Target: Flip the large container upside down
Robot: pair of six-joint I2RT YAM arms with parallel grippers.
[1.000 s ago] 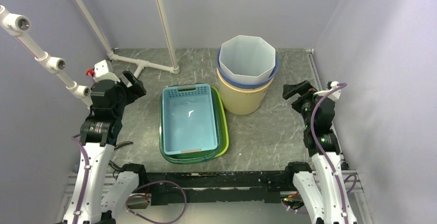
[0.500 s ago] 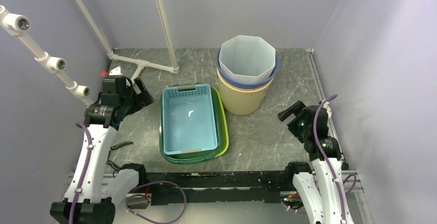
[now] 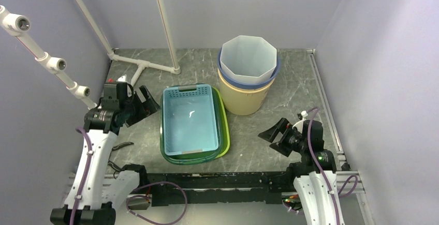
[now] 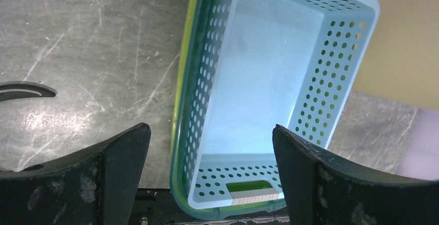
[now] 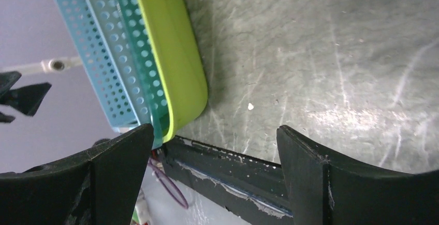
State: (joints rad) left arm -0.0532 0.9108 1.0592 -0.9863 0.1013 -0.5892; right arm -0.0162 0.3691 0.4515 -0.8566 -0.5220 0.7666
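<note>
The large container is a light-blue perforated basket (image 3: 189,121) (image 4: 264,70), upright with its open side up, nested in a green and a lime basket (image 5: 171,44) at the table's middle. My left gripper (image 3: 147,103) (image 4: 209,132) hangs open just left of the stack's far-left corner, facing its interior, with nothing between its fingers. My right gripper (image 3: 273,134) (image 5: 215,132) is open and low to the right of the stack, a gap away from the lime basket's near-right corner. Neither gripper touches the baskets.
A stack of round buckets (image 3: 247,75), white in blue in tan, stands by the baskets' far-right corner; its tan wall (image 4: 404,39) shows past them. A white pipe frame (image 3: 142,64) crosses the far-left table. The black front rail (image 5: 228,168) runs just below the right gripper.
Both arms came down and inward. The left gripper moved right toward the baskets' left side. The right gripper swung from beside the buckets down to the near right of the stack.
</note>
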